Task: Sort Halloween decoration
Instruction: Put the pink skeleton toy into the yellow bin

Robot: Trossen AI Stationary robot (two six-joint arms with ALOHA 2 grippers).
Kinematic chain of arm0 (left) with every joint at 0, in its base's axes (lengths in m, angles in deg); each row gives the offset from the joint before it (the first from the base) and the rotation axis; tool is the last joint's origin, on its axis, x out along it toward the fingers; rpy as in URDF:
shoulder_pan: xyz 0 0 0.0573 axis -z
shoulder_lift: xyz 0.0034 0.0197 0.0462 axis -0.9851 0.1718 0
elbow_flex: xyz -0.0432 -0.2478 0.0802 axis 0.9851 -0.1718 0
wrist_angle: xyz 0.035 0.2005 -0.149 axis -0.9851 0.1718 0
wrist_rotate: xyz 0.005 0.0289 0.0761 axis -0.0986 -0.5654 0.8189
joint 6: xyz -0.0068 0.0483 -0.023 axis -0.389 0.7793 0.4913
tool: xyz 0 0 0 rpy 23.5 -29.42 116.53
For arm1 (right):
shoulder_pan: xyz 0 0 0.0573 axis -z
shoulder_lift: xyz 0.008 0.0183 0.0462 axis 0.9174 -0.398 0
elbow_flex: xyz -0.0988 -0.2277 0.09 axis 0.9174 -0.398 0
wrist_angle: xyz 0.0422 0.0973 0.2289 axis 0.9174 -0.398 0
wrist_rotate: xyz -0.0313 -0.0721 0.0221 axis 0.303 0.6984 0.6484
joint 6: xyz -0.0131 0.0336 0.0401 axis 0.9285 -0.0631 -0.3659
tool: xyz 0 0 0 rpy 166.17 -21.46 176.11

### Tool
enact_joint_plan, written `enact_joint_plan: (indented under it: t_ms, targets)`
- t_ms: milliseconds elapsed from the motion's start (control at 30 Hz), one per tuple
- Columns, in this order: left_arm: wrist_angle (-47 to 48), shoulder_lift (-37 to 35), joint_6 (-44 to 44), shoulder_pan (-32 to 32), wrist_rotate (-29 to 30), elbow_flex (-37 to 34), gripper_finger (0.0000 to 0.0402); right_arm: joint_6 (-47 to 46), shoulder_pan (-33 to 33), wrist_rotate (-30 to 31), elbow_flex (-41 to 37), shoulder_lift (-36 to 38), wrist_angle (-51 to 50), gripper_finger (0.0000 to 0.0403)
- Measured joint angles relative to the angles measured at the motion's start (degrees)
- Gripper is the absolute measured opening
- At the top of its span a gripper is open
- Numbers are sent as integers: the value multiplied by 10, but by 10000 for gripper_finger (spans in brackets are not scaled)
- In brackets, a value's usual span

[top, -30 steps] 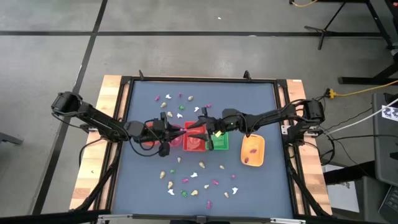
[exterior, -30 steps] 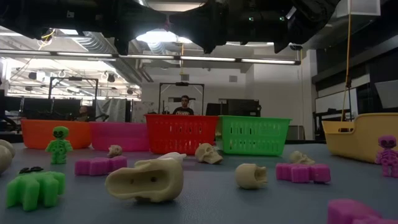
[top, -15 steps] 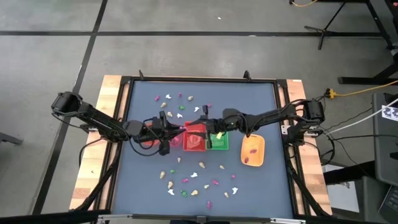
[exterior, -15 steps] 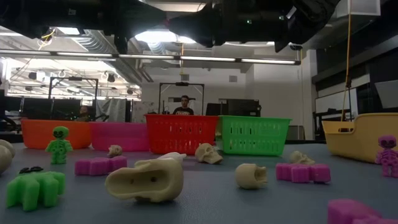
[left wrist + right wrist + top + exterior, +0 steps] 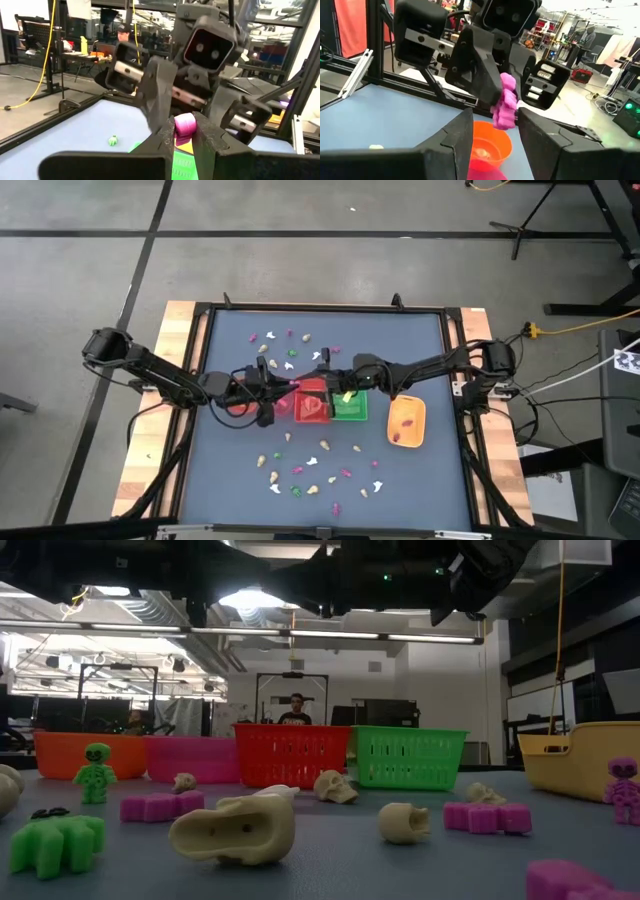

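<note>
Above the row of small baskets at the counter's (image 5: 230, 350) middle, the left end effector (image 5: 182, 137) grips a magenta trinket (image 5: 184, 124). The right end effector (image 5: 495, 117) faces it, fingers spread either side of the same trinket.

Up top, the high view stares straight down, far enough off to take in the whole surface (image 5: 400, 340) and the floor around it. The low view sits at surface level, close behind the nearest trinkets, looking across to the red basket (image 5: 289, 755) and the room beyond. Each wrist view peers past its own fingers toward the other arm, close in, both sharing one magenta trinket (image 5: 185, 123).
</note>
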Motion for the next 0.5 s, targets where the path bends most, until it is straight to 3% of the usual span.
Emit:
enact_joint_plan:
  t_ms: [333, 500]
  targets:
    - [4, 0, 0, 0, 0, 0, 28, 0, 0, 0, 6, -8, -9, 155]
    - [11, 0, 0, 0, 0, 0, 28, -11, 0, 0, 6, -8, -11, 126]
